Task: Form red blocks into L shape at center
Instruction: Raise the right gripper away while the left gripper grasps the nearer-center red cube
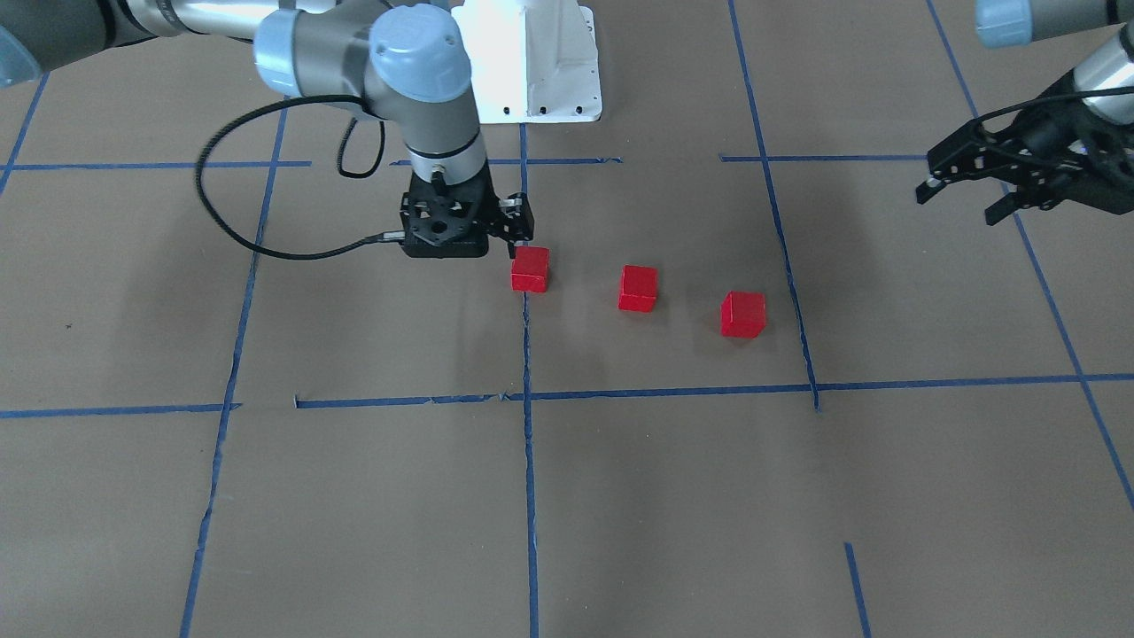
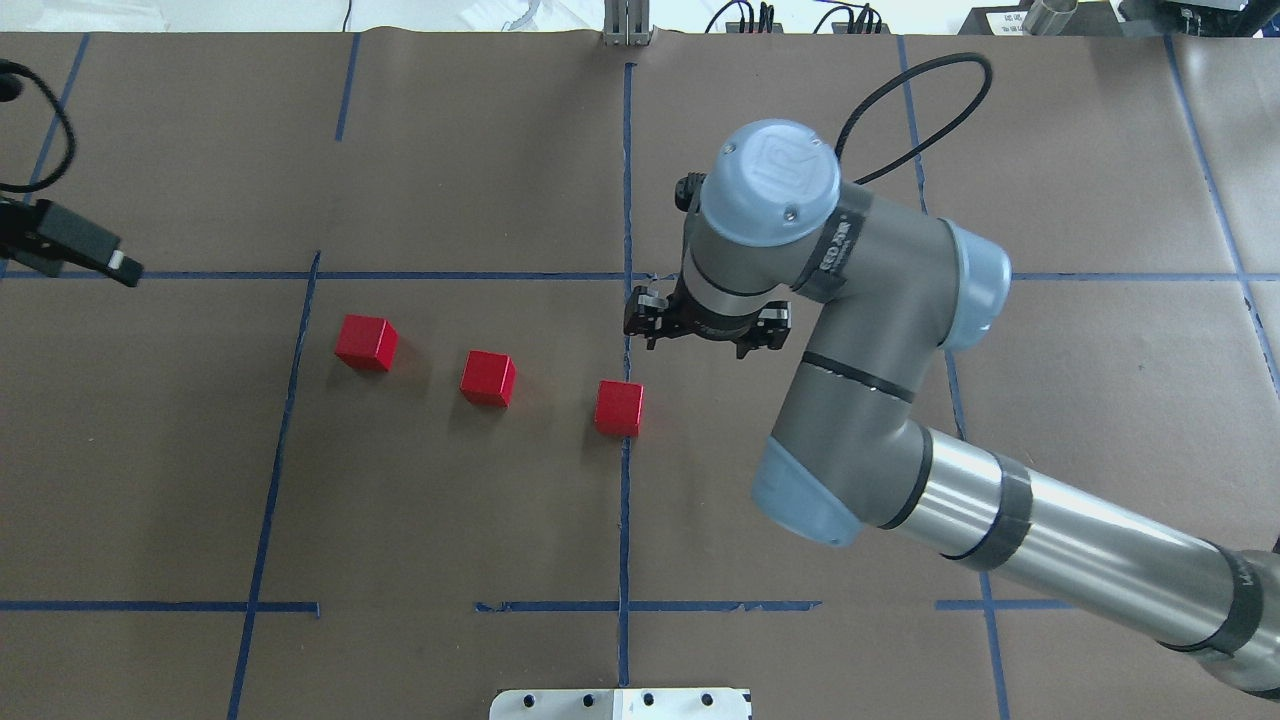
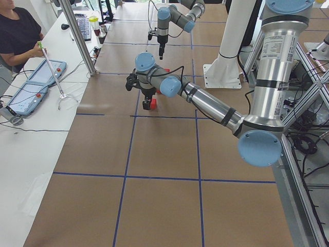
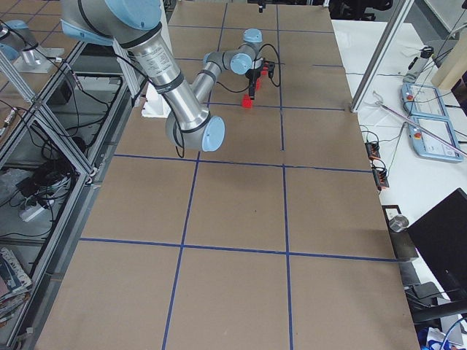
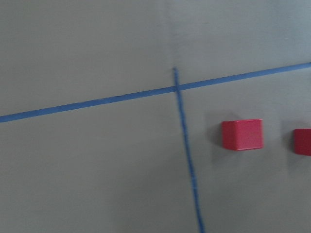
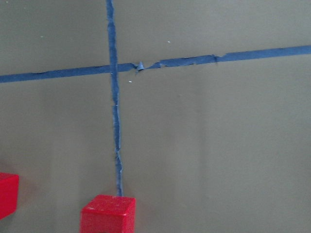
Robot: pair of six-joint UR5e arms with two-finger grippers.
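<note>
The three red blocks (image 1: pixel 638 288) lie in a slanted row with clear gaps between them, so no L exists yet. The nearest block (image 2: pixel 619 408) sits on the blue tape line (image 2: pixel 625 520) at the center (image 2: pixel 660 470), just beside and below the right gripper (image 2: pixel 707 335), whose jaws stand apart and hold nothing. The middle block (image 2: pixel 488 378) and the farthest block (image 2: pixel 366 343) trail away from it toward the left gripper (image 1: pixel 961 199), likewise spread and empty, well apart from them all. By my reading one block is likely placed; the other two have yet to be brought in touching, with a corner turned.
</note>
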